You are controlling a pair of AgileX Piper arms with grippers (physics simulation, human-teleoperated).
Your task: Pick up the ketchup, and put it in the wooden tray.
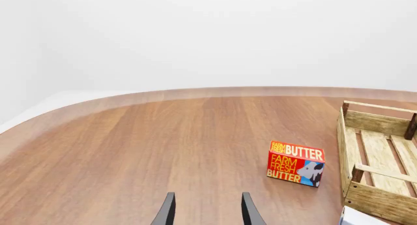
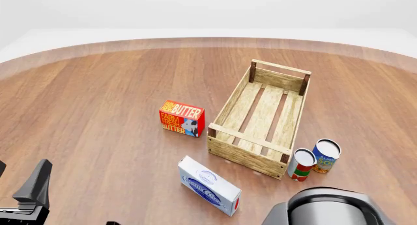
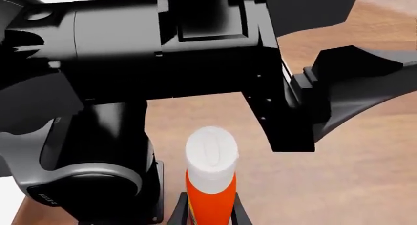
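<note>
In the right wrist view the ketchup (image 3: pixel 210 183), an orange-red bottle with a white cap, stands between the two dark fingers of my right gripper (image 3: pixel 209 205). The fingers stand clear of both of its sides, so the gripper is open around it. In the front view the ketchup is hidden. The wooden tray (image 2: pixel 251 156) lies right of the table's middle, long side running away from me, with nothing in it; its near end (image 1: pixel 381 203) also shows in the left wrist view. My left gripper (image 1: pixel 208 213) hangs open over bare wood with nothing between its fingers.
A red butter box (image 2: pixel 182 118) (image 1: pixel 296 162) stands just left of the tray. A white and blue carton (image 2: pixel 208 186) lies in front of it. Two cans (image 2: pixel 302 164) (image 2: pixel 325 155) stand at the tray's near right corner. The right arm's body (image 2: pixel 332 208) is at the bottom right.
</note>
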